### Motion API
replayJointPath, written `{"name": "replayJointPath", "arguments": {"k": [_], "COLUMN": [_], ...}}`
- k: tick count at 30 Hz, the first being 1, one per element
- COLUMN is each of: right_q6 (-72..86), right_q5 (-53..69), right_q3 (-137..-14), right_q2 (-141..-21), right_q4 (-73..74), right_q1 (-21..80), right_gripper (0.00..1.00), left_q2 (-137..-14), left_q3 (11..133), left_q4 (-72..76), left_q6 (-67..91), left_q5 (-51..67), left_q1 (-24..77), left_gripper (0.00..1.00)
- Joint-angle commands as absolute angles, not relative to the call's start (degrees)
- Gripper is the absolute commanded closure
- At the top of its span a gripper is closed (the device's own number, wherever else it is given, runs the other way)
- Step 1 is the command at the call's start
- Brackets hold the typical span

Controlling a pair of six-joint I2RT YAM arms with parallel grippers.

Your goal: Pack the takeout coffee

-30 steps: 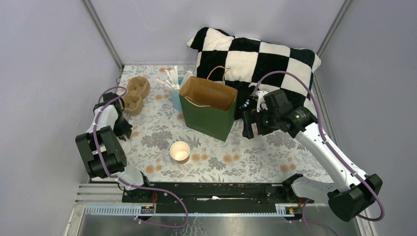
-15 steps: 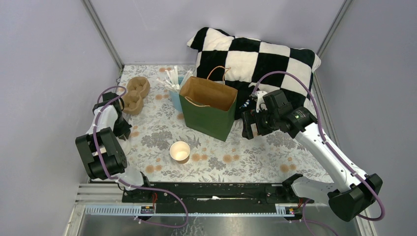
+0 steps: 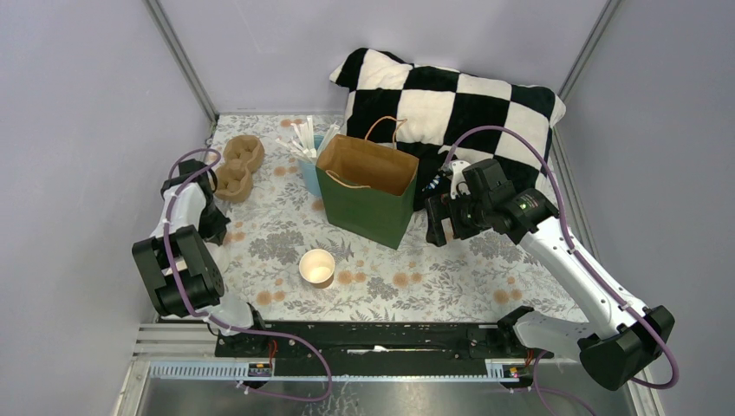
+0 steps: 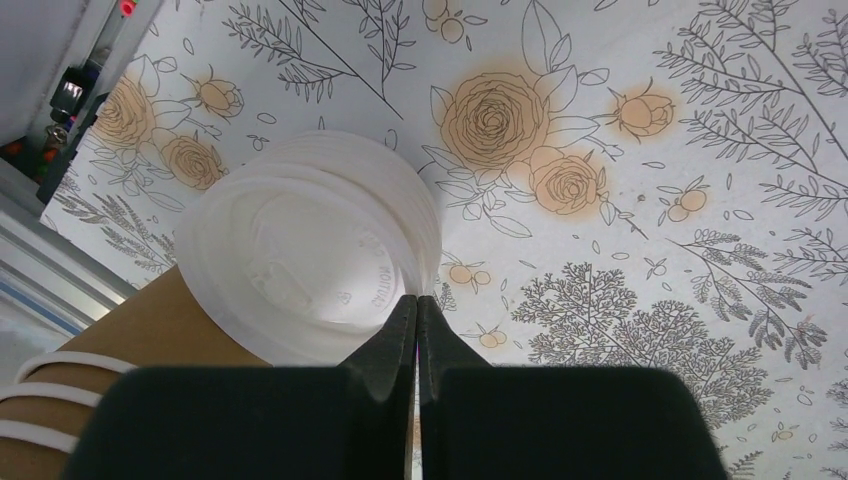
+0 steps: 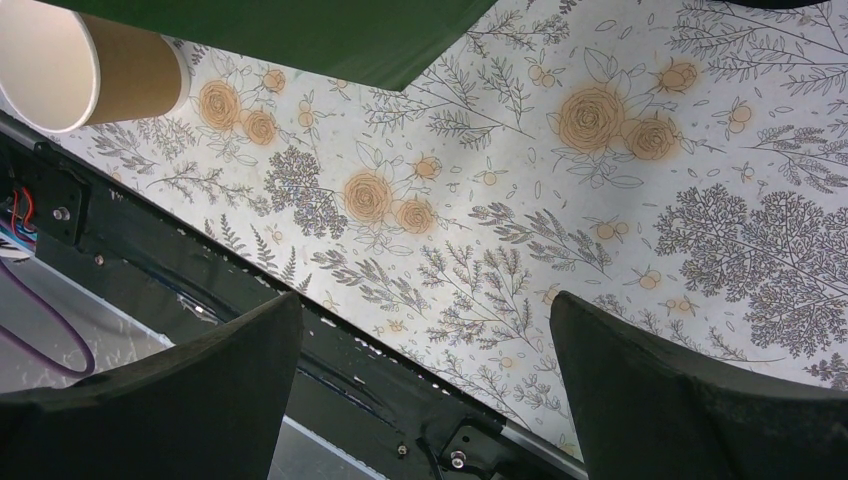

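Note:
A brown paper cup [image 3: 317, 267] stands open and without a lid in front of the open green bag [image 3: 366, 186]; it also shows in the right wrist view [image 5: 70, 60]. No capped coffee cup is in view. My left gripper [image 3: 211, 230] is low at the table's left edge. In the left wrist view its jaws [image 4: 417, 300] are shut on the rim of the top white lid [image 4: 300, 250], which sits on a stack of lids next to brown cups [image 4: 150, 330]. My right gripper [image 3: 438, 221] is open and empty, raised right of the bag [image 5: 300, 30].
A brown pulp cup carrier [image 3: 238, 166] lies at the back left. A blue cup of white sticks [image 3: 305, 160] stands behind the bag. A black-and-white checked pillow [image 3: 451, 100] leans at the back. The black base rail [image 5: 180, 290] runs along the near edge.
My left gripper has shifted slightly back and to the left. The right arm, the bag and the open cup have stayed put.

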State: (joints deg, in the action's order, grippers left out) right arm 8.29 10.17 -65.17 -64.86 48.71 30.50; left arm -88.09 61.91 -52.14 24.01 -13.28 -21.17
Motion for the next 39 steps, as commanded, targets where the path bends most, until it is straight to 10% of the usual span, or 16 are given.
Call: {"name": "replayJointPath", "arguments": {"k": [1,20,39], "right_q6": [7.3,7.0,6.7], "right_q5": [10.3,9.8,9.3], "right_q3": [-66.9,-67.2,-67.0], "right_q2": [-63.4,-63.0,-63.4], "right_q4": [47.6,47.9,47.6], "right_q1": [31.3,32.3,32.7], "right_gripper": [0.0,0.0,0.0], "left_q2": [-85.6,-86.2,-88.3], "left_q3": [65.6,67.2,65.7], "left_q4": [-53.9,-57.3,-56.3], "left_q6": [25.0,25.6,24.7], "left_q5": [-14.6,-15.6,-13.9], "left_q1": [-21.5,-21.1,-21.0], "left_gripper": [1.0,1.0,0.78]}}
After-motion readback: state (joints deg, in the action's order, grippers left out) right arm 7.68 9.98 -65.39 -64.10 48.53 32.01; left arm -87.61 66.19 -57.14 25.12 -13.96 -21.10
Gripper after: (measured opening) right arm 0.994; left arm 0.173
